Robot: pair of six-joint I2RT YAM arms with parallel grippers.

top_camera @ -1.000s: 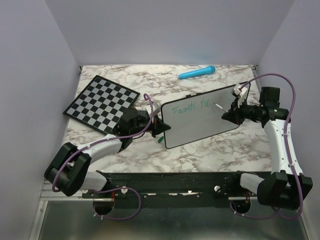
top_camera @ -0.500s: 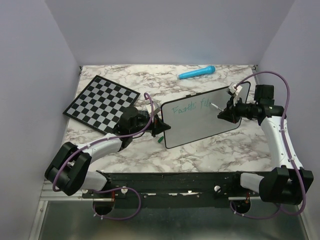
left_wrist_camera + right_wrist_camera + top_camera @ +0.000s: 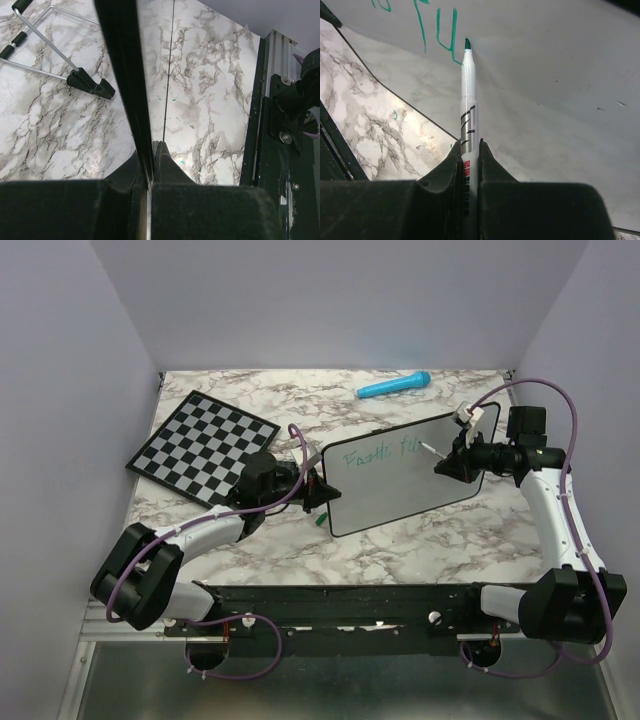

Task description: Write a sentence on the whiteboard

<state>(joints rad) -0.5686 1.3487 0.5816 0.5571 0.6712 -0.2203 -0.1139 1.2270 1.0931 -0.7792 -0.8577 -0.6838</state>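
While the glossy, black-framed whiteboard (image 3: 400, 495) stands tilted mid-table, its left edge clamped in the closed left gripper (image 3: 151, 150), the right gripper (image 3: 468, 150) pinches a slim white marker (image 3: 469, 95) tight. Light, even pressure should suit the thin teal sentence (image 3: 375, 455), only partway along line 1.

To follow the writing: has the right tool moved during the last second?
Yes. In the top view the right tool has slid slightly leftward and up the picture, across the whiteboard, whose frame stays put.
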